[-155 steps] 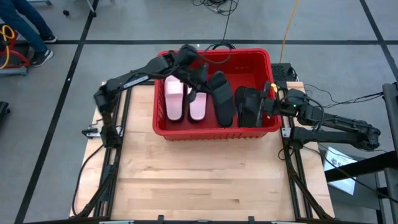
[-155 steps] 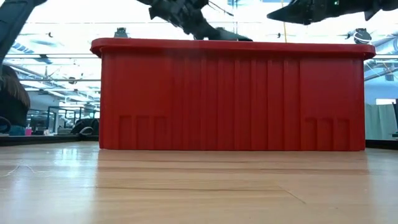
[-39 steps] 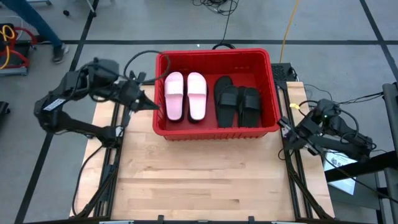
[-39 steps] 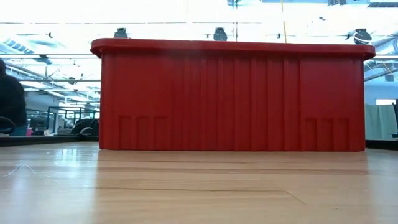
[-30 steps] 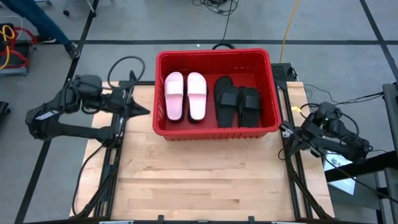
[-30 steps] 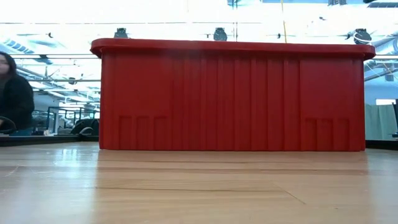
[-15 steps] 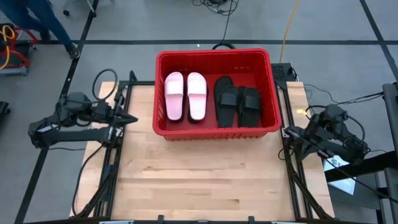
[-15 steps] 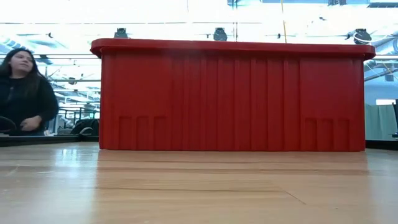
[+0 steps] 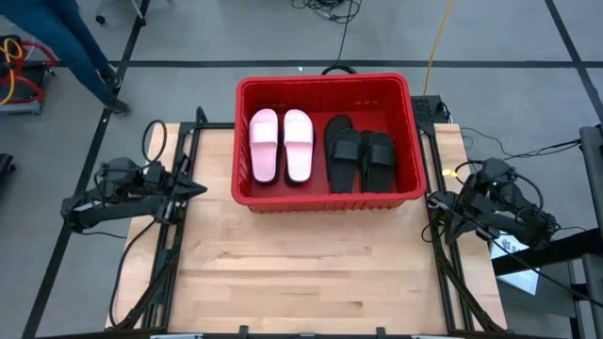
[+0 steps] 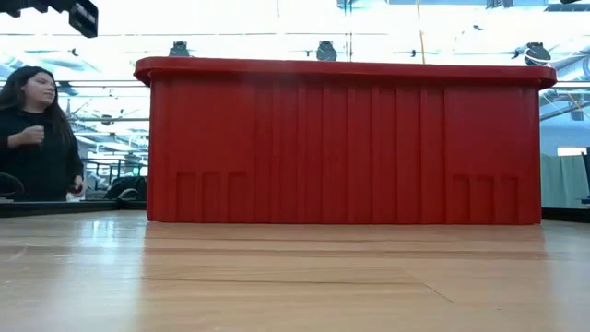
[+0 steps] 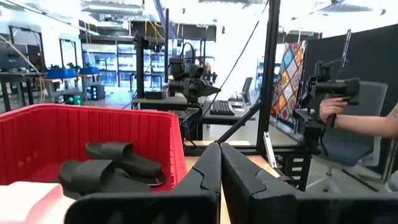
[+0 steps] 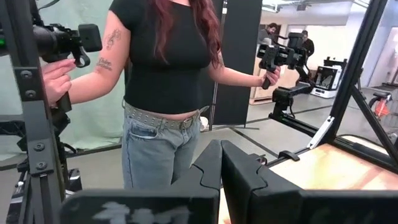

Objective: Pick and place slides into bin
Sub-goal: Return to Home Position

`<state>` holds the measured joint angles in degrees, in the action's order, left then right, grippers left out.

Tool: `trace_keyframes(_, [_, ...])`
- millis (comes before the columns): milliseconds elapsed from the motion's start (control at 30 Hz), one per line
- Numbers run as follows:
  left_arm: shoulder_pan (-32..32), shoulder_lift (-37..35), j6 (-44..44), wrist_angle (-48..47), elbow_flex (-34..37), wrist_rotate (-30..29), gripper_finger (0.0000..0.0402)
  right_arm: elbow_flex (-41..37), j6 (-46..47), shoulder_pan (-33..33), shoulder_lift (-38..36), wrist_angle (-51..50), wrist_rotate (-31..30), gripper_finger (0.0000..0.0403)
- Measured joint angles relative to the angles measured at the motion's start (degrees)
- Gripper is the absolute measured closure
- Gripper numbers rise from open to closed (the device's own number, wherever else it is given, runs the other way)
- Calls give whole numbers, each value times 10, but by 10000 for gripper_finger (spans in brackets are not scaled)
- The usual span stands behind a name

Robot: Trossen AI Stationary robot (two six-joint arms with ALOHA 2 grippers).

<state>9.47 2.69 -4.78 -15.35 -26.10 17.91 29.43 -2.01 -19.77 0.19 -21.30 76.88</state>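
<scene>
The red bin stands at the far middle of the wooden table. Inside it a pale pink pair of slides lies on the left and a black pair on the right, soles down on the bin's floor. The left wrist view shows the black pair over the bin's wall. My left gripper is shut and points level at the bin from the table's left edge, holding nothing. My right gripper is shut at the table's right edge, beside the bin's near right corner.
Bare wooden table stretches in front of the bin. Black frame rails run along both table sides. A person holding handle devices stands beyond the right edge; another person is past the table's far left.
My left gripper, shut throughout, has drawn back from beside the bin toward the table's left edge, its arm folding in. The left black slide has shifted slightly; the bin has not moved. A person has walked into the low view at the left.
</scene>
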Motion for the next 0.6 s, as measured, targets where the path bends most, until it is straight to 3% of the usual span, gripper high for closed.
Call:
trace_keyframes(233, [0,-22,3,29,37,20,389,-12,-45,0,0,0,59,403])
trace_keyframes(600, [0,-24,-10,67,78,67,396,-21,-8,0,0,40,57,403])
